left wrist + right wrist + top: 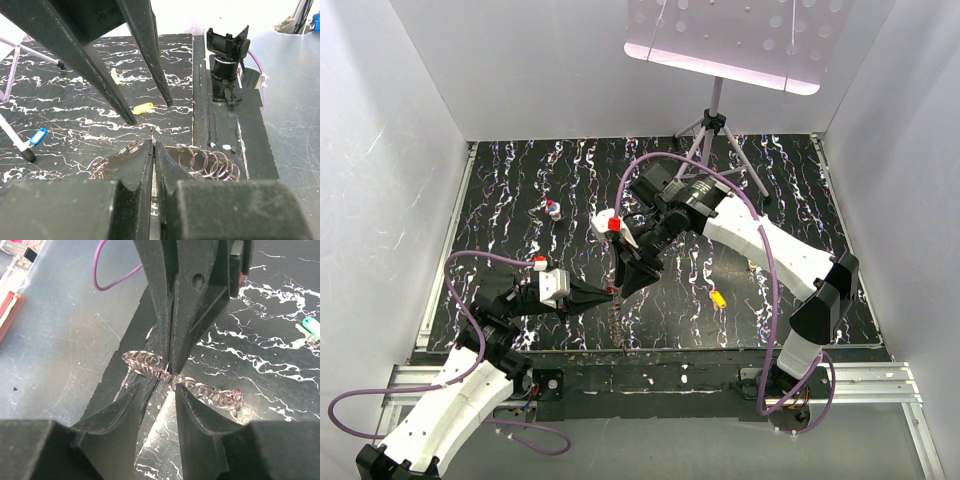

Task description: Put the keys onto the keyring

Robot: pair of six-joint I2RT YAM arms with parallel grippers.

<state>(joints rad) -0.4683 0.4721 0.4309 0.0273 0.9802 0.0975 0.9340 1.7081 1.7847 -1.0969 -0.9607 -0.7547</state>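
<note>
Keyring pinned at the near edge, mid-counter

Your left gripper [154, 150] is pinched tight on the keyring [210, 392]. Your right gripper [164, 390] straddles it, fingers spread and empty. Hold the ring level, then fetch the yellow key [718, 298] lying toward the right edge.

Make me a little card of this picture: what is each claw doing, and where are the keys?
left gripper: shut on the keyring
right gripper: open, fingertips close to the keyring
keyring: chain of linked metal rings, between the two grippers
loose keys: yellow key, blue key, green key, lying apart on the table
keys in a gripper: none seen
</note>
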